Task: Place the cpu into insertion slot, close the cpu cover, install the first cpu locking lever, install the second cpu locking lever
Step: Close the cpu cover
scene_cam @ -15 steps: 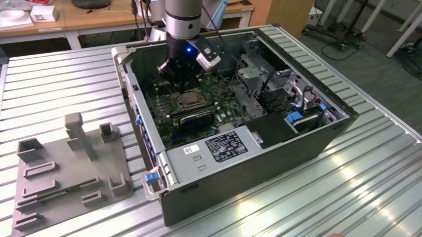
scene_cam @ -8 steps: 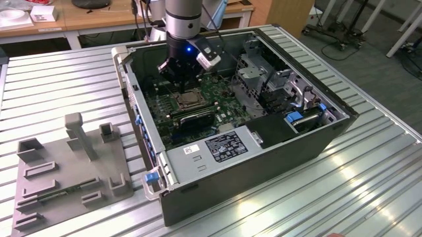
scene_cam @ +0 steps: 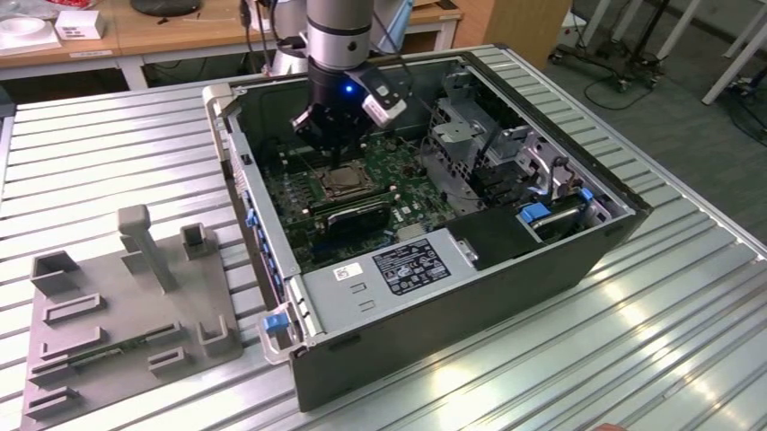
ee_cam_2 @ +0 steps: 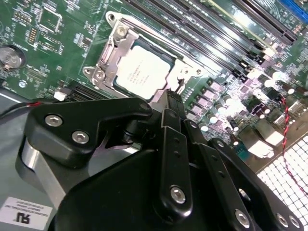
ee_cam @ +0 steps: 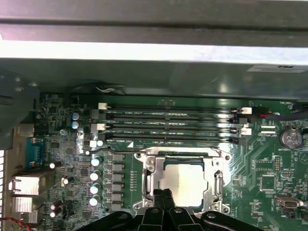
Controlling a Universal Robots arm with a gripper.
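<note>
The black gripper has its two fingers pressed together with nothing between them, tips hovering over the near edge of the cpu. The cpu is just beyond the fingertips, lying flat and face up in the slot. It is a square with a dull silvery lid, so it has no long axis, and its edges run parallel to the memory slots. Faint print crosses its top in the second wrist view, too small to make out. The cover, a thin bright steel frame with a square cut-out, lies around the chip. A thin wire lever runs along its far side. Farther from the fingers are four long black ribbed memory slots with white clips on the glossy green board, then the grey sheet-metal case wall with a small white label.
</note>
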